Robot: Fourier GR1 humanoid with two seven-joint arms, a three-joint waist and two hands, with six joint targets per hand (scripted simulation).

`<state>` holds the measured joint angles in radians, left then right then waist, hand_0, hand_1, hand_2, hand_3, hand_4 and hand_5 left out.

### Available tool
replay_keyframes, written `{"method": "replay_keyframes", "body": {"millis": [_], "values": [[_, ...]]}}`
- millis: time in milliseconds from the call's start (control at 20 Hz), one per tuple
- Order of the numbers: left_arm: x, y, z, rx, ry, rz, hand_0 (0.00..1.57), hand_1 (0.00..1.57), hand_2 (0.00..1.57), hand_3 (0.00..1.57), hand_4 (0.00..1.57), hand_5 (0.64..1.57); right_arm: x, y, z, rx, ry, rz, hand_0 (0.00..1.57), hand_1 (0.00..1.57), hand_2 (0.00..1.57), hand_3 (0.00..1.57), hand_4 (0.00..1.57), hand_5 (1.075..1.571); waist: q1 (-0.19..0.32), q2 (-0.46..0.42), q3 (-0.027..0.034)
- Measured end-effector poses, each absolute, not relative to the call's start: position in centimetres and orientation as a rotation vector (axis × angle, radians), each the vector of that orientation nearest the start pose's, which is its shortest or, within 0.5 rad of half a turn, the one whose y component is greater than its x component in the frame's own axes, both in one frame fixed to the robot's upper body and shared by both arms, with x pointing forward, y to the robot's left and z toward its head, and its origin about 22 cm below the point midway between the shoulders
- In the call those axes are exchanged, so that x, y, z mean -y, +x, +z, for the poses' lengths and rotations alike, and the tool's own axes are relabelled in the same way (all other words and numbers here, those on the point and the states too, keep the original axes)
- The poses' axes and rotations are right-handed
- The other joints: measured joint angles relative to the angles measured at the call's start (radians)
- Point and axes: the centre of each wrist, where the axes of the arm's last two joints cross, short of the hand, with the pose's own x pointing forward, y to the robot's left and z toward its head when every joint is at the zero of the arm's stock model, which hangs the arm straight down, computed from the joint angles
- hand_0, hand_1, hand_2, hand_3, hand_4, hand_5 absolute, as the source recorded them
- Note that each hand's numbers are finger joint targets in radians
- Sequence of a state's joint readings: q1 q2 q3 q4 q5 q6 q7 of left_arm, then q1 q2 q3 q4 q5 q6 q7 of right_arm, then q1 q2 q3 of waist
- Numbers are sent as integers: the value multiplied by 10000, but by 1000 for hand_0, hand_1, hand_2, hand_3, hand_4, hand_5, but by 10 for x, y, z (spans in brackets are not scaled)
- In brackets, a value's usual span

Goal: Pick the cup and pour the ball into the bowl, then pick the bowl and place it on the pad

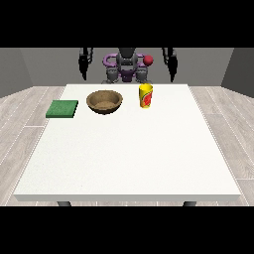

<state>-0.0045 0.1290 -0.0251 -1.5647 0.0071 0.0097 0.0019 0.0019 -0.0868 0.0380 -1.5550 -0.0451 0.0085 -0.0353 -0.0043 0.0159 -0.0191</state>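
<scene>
A yellow cup (pixel 145 95) with a red mark stands upright on the white table (pixel 129 154), right of centre at the far side. A small red ball (pixel 148 60) shows above the cup, in front of the robot's torso, and I cannot tell what it rests on. Just left of the cup sits a brown wooden bowl (pixel 104 101). A flat green pad (pixel 62 108) lies near the table's left edge. Both hands hang beside the robot behind the far edge, apart from everything: the hand at the view's left (pixel 84 72) and the hand at the view's right (pixel 172 73), fingers relaxed and holding nothing.
The table's near half is bare white surface. Wooden floor surrounds the table on all sides, with grey walls behind the robot.
</scene>
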Motion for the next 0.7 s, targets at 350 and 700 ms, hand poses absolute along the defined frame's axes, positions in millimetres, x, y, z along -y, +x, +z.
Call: {"method": "replay_keyframes", "body": {"millis": [350,700], "values": [[-248,241,27,15684,530,-845,0,0,0,0,0,1563,244,238,17,15758,52,552,0,0,0,0,541,1571,-3,-2421,135],[-217,201,33,14191,-750,667,0,0,0,0,0,1553,252,199,18,13873,575,-1004,0,0,0,0,524,1570,12,-4454,185]]}}
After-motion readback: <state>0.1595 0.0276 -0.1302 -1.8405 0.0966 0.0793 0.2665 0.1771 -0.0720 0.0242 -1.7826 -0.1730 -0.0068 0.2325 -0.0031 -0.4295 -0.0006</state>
